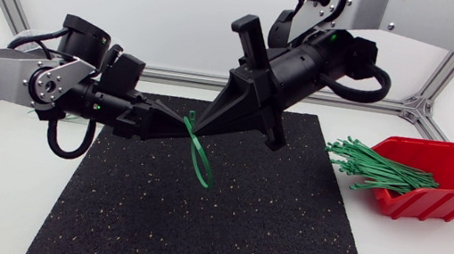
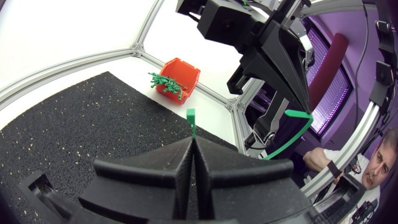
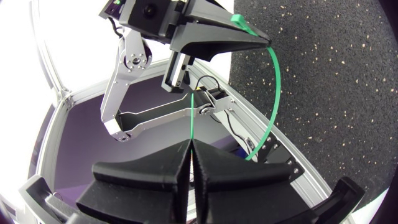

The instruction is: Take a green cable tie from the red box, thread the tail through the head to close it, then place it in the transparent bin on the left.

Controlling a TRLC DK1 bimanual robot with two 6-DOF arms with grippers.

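Over the black mat (image 1: 221,225), at centre frame, the right gripper (image 1: 202,127) and left gripper (image 1: 183,121) meet tip to tip. Each is clamped on one end of the green cable tie (image 1: 200,161), whose loop hangs below them. Threading looks to be the step in hand; next, the tail needs fine alignment with the head.

Our left arm (image 1: 62,84) and right arm (image 1: 313,63) show silver-grey links, black joints, looping black cables (image 1: 57,145); our left hand (image 1: 181,121) and right hand (image 1: 200,126) are matte black wedges.

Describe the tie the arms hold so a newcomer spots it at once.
Find the black mat; above its far half the left gripper and right gripper meet. From them hangs the tie, a green loop. The other ties lie straight, bundled in the red box.
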